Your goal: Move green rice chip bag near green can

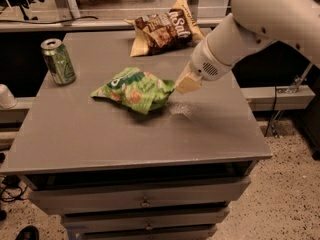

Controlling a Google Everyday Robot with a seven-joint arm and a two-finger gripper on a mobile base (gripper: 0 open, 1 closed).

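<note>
The green rice chip bag point(135, 90) is in the middle of the grey table point(90, 134), its right end raised off the surface. My gripper point(181, 86) comes in from the right and is shut on the bag's right edge. The green can point(59, 61) stands upright near the table's left edge, well left of the bag and apart from it.
A brown and yellow snack bag point(162, 30) lies at the table's back, behind my arm. A white cup point(6, 96) sits on a lower ledge off the left side. Drawers point(145, 202) are under the tabletop. Speckled floor lies to the right.
</note>
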